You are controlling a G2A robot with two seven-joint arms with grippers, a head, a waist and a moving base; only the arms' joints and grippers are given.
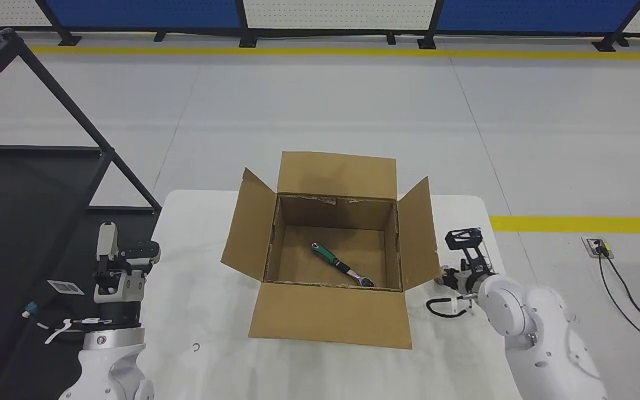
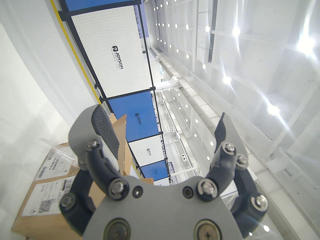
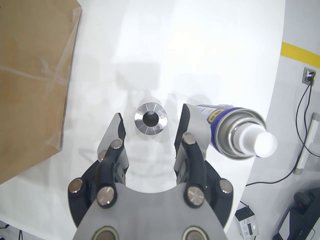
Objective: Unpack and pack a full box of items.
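1. The right fingers (image 3: 183,123) are being held open, empty, with the socket (image 3: 150,121) standing axis-up on the bench (image 3: 175,38) between them, untouched.
2. A can (image 3: 225,126) is being kept just outside one finger.
3. The left fingers (image 2: 105,131) are being held open, empty, farther off.

The cardboard box (image 1: 330,250) gapes upward, flaps splayed, a ratchet wrench (image 1: 342,265) on its floor. Right of the box, a steel sleeve (image 3: 150,122) and spray can (image 3: 232,128) crowd the bench (image 3: 175,51) strip under the right tool (image 3: 152,123).
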